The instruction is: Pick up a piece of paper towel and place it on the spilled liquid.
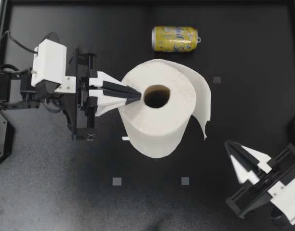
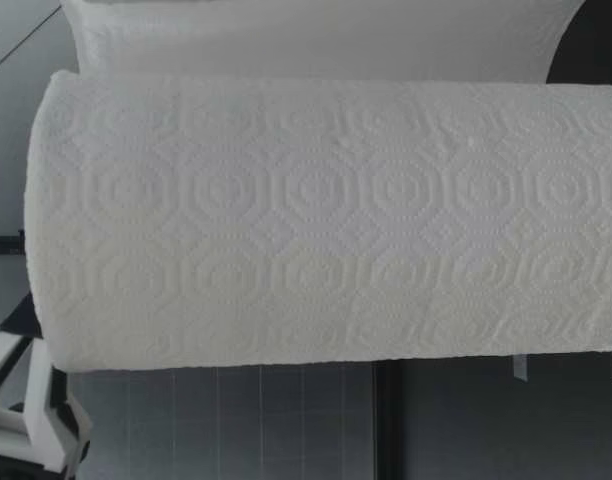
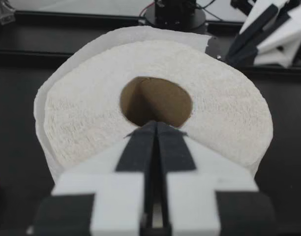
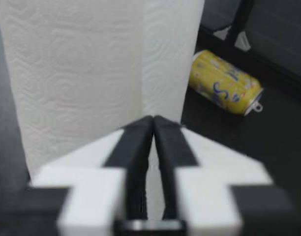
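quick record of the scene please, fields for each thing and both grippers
paper towel roll: upright, mid-table
loose sheet: curls off the roll toward my right arm's side
can: yellow, on its side, apart from the roll
left gripper: shut, tips over the roll's top by the core hole
right gripper: partly open, apart from the roll, holding nothing
spill: none visible

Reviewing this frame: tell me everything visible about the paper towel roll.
The paper towel roll is white, embossed with ring patterns, and stands upright on the black table, its brown cardboard core open upward. A loose sheet curves off the side toward my right arm. My left gripper, shut, has its tips over the top at the core's edge; contact unclear.
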